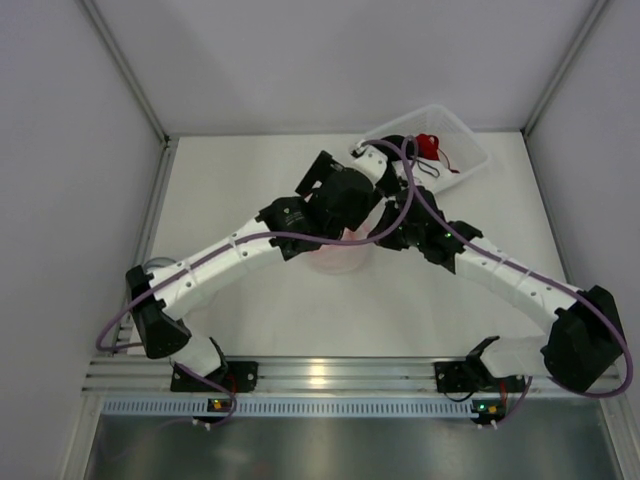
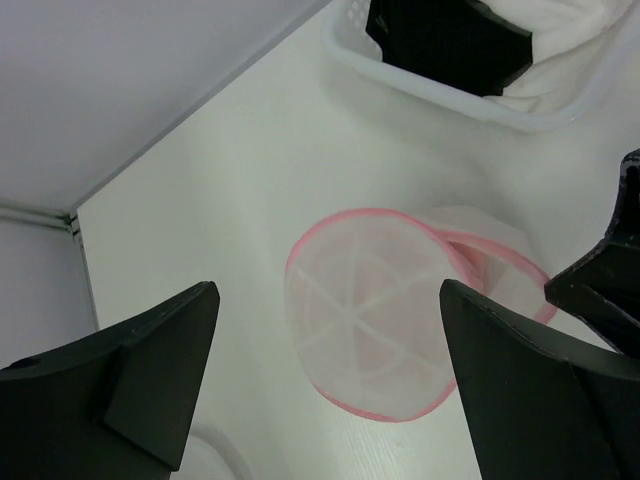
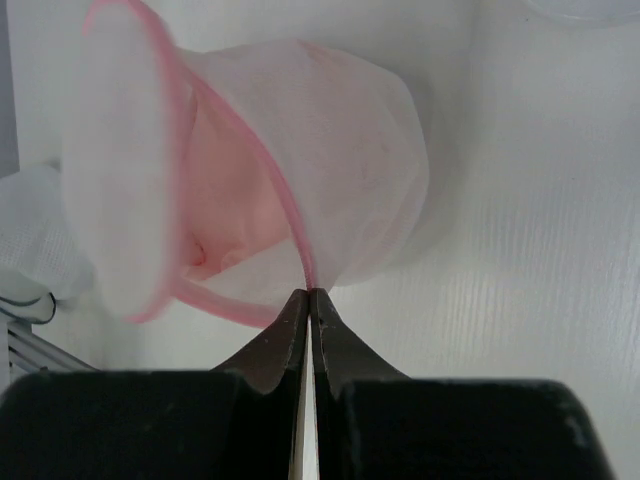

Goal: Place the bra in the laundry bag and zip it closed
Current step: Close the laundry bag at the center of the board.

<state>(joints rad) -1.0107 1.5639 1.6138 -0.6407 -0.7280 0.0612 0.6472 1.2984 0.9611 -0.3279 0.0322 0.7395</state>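
Black left pincer (image 2: 325, 300) hangs spread over the mesh laundry bag (image 2: 370, 320) lying mid-tabletop (image 1: 250, 310), flap ajar, with the pink bra (image 3: 235, 215) inside. Right pincer (image 3: 308, 300) pinches the bag's pink rim. At the far right corner, a white basket (image 1: 470, 140) holds a red item (image 1: 428, 145) and white cloth (image 2: 560, 60).

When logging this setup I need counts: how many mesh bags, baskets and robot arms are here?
Mesh laundry bags: 2
White basket: 1
Robot arms, left and right: 2
Total: 5

bright, even light; blurred near foreground
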